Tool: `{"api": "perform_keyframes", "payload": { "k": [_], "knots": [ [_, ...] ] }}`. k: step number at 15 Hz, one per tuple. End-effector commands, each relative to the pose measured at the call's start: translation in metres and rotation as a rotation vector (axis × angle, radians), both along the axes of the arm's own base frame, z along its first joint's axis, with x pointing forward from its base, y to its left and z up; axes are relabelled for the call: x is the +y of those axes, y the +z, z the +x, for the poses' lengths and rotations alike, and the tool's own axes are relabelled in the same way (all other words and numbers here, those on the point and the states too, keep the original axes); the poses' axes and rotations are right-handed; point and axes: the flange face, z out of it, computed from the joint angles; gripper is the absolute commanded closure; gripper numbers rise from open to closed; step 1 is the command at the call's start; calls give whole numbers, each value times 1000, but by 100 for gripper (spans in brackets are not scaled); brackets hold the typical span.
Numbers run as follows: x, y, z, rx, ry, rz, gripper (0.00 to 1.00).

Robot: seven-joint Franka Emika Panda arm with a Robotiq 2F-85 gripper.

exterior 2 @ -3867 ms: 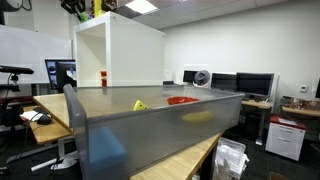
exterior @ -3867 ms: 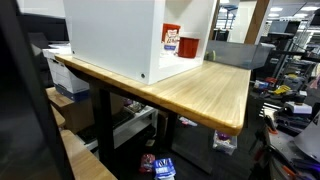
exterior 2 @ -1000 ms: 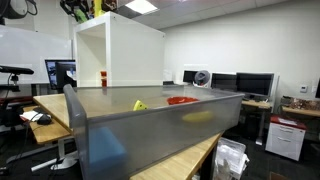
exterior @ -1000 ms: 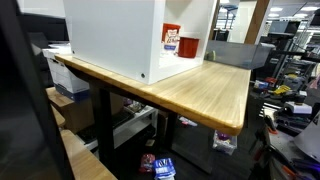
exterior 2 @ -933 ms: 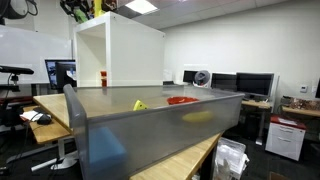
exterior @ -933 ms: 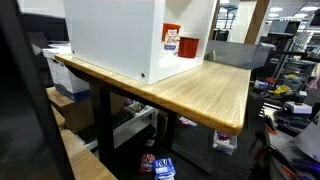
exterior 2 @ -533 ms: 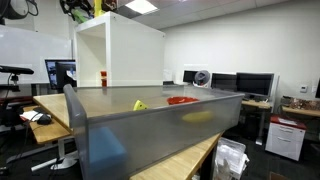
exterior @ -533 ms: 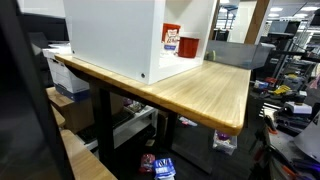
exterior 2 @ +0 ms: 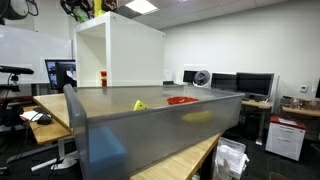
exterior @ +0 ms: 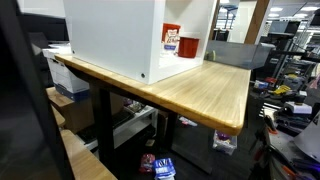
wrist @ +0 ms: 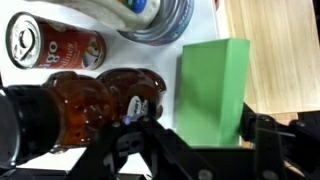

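Observation:
In the wrist view my gripper (wrist: 207,137) straddles an upright green box (wrist: 213,88) that stands on a white surface. The right finger (wrist: 266,135) sits against the box's edge. The left finger (wrist: 150,132) stands a little off its other side, so the jaws are open around the box. Just left of the box lies an amber bear-shaped honey bottle (wrist: 95,100). Beyond it lies a red-brown can (wrist: 52,45). A clear plastic bottle (wrist: 160,18) lies at the top. The arm and gripper show only at the top left of one exterior view.
A tall white open-fronted cabinet (exterior: 110,35) stands on a wooden table (exterior: 215,90), with red-labelled items (exterior: 172,40) inside. A grey bin (exterior 2: 150,125) fills the foreground of an exterior view. Desks, monitors and chairs surround the table. Bare wood (wrist: 280,50) lies right of the box.

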Motion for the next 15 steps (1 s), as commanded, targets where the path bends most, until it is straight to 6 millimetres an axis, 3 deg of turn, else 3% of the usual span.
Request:
{"api": "perform_keyframes", "payload": {
  "k": [1, 2, 4, 5, 7, 8, 10, 11, 14, 15],
  "knots": [
    [0, 4, 2, -27, 18, -21, 32],
    [0, 4, 2, -29, 17, -21, 20],
    [0, 4, 3, -37, 15, -20, 13],
    [0, 5, 3, -41, 14, -21, 26],
    [0, 5, 4, -50, 11, -20, 18],
    [0, 6, 5, -61, 5, -16, 20],
    [1, 7, 6, -74, 2, -15, 32],
    [2, 7, 7, -80, 4, -15, 46],
    [2, 10, 9, -107, 2, -13, 64],
    [2, 10, 10, -114, 2, -13, 64]
  ]
}}
